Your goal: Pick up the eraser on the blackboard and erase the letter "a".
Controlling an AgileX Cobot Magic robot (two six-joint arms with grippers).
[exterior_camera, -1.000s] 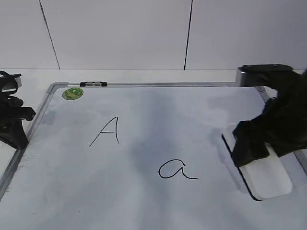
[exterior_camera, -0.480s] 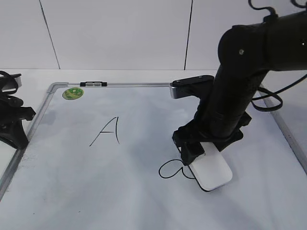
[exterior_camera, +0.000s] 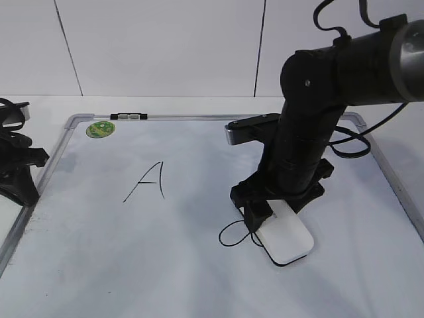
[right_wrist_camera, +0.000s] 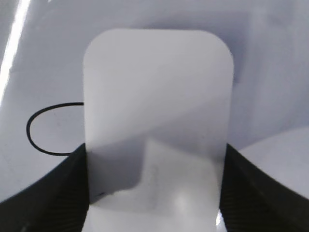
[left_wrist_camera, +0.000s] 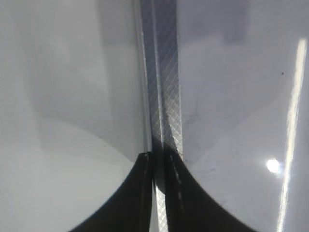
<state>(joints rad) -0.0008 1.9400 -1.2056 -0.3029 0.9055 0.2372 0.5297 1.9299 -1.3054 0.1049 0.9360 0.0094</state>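
Note:
The white eraser [exterior_camera: 289,240] lies flat on the blackboard [exterior_camera: 99,265], a white board with a silver frame. My right gripper [exterior_camera: 265,213] is shut on the eraser's sides from above. The eraser covers the right part and tail of the letter "a" [exterior_camera: 221,237]; only its left loop shows. In the right wrist view my right gripper [right_wrist_camera: 154,162] clamps the eraser [right_wrist_camera: 157,92], with the loop of the "a" [right_wrist_camera: 28,130] at its left. My left gripper [exterior_camera: 26,189] rests at the board's left edge, and the left wrist view shows my left gripper [left_wrist_camera: 159,157] shut above the frame [left_wrist_camera: 164,87].
A capital "A" [exterior_camera: 161,185] is drawn left of centre. A round green sticker [exterior_camera: 101,129] and a small black-and-silver clip [exterior_camera: 129,116] sit at the board's top left. The right arm [exterior_camera: 311,112] stands over the board's middle right.
My right arm has carried the eraser from the board's right side leftward onto the "a", whose tail and right side are now covered. The left arm has not moved.

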